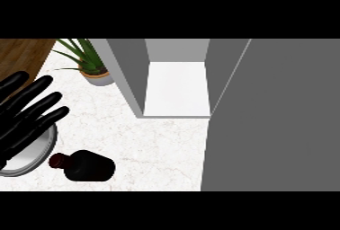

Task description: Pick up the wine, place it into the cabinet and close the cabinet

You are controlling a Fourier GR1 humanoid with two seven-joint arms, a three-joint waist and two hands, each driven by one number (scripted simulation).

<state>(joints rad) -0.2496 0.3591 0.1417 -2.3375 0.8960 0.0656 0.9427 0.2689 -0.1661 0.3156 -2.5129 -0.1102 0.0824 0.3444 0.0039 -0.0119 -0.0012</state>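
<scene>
At the left edge, left hand (25, 114): open, fingers straight and spread apart, pointing up and to the right in the head view; it holds nothing and is clear of the bottle.
Plate (33, 158): round and grey, partly cut off by the view's left edge and partly covered by the hand's fingers.
Plant (93, 67): green, spiky leaves in a small pale pot, standing near the back of the surface, just left of the cabinet.
Wine (90, 167): a squat black bottle with a dark red cap, on the surface below the hand and just right of the plate's rim.
Wine, long axis: it runs roughly left to right across the view, slightly tilted; the bottle appears to lie on its side.
Wine, pointing: the capped neck points left toward the plate and the broad base faces right toward the cabinet door; whether the cap touches the rim cannot be told.
Surface (149, 143): white and marbled, bare between the bottle and the cabinet.
Cabinet (126, 76): grey walls, open, showing a white inner floor; well apart from the bottle.
Cabinet door (272, 117): a large plain grey panel, swung open and filling the right side.
</scene>
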